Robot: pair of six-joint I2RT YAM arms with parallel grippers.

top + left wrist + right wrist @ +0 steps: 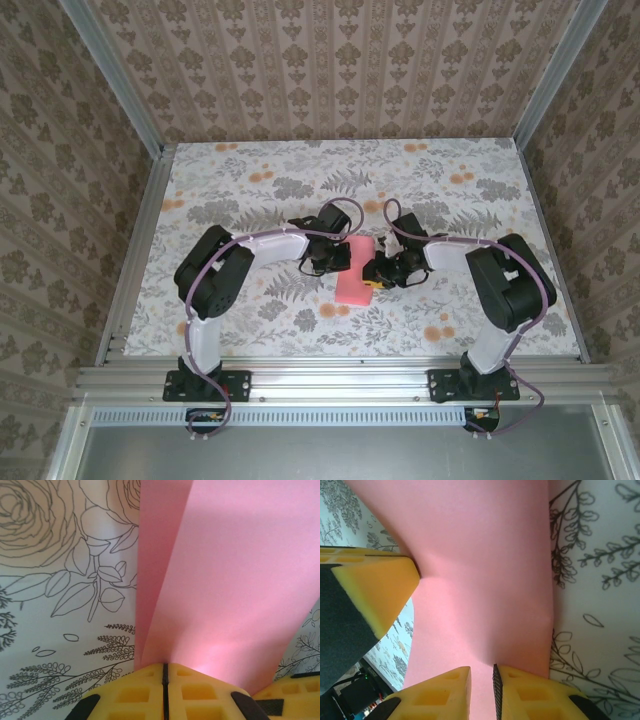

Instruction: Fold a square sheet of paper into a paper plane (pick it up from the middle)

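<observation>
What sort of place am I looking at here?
Probably a robot test booth, not a home: metal frame rails box in a flower-print table, patterned walls stand close around it, and a left arm and right arm are bolted at its near edge.

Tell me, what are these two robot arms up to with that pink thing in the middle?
Both arms are working on a thin pink sheet of paper at the middle of the flower-printed table. The left gripper is pinched shut on one edge, where the paper looks folded into two layers. The right gripper is partly open at the opposite side. From above it reads as a rectangle, not yet a pointed plane.
</observation>
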